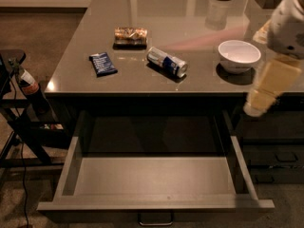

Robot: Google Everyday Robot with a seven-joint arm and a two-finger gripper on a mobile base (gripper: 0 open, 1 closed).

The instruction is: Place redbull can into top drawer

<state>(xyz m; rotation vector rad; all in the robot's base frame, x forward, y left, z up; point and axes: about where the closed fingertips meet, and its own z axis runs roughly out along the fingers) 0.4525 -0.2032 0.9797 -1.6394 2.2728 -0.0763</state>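
Far left, off the tabletop: a bottle on a dark stand. On the tabletop we note, in order, a dark-blue snack wrapper, a snack bar behind it, then the redbull can lying on its side near the front edge, touching nothing. A white bowl sits to its right. Below, the top drawer stands pulled well out, with nothing in it.

Far right: the pincer hangs past the tabletop's front right corner, well apart from the can, holding nothing we can see. Released, not clenched.

Our read: the drawer is ready and the reach for the can is the step in hand. The next move calls for swinging left past the bowl without clipping it, then lining up across the can's narrow body, since a lying can may roll.
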